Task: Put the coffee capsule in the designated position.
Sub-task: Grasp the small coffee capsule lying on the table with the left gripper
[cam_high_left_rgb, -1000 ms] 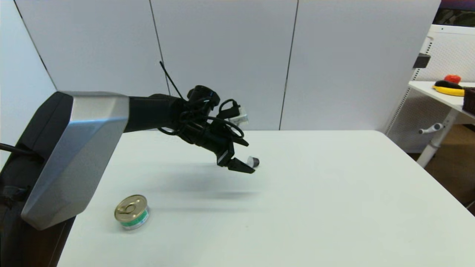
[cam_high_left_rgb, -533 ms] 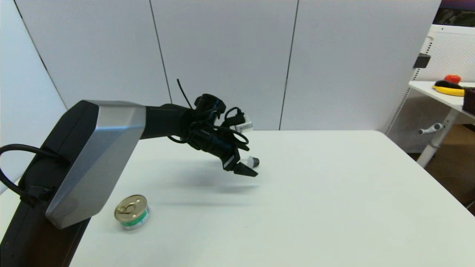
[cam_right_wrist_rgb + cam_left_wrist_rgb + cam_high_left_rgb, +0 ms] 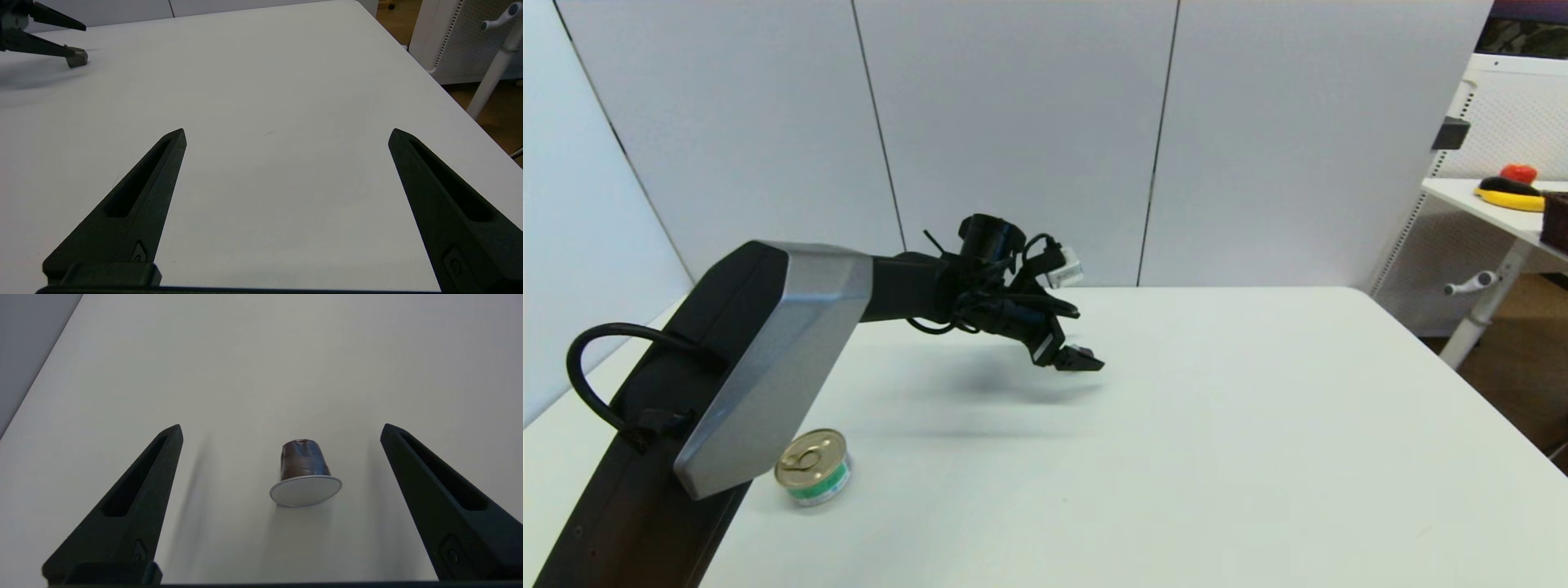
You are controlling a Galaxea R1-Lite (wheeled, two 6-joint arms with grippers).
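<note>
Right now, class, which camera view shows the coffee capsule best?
The left wrist view: the coffee capsule lies between the open left gripper fingers, foil face showing. The right wrist view shows it small, far off; in the head view the gripper hides it.

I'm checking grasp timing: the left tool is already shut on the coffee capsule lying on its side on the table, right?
Not quite. The left wrist view shows the left tool open, its fingers apart on either side of the coffee capsule and not touching it. The capsule does lie on its side on the table.

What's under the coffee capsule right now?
Only bare white table. The coffee capsule lies on its side, foil face toward the open left gripper. Its contact patch underneath is hidden.
</note>
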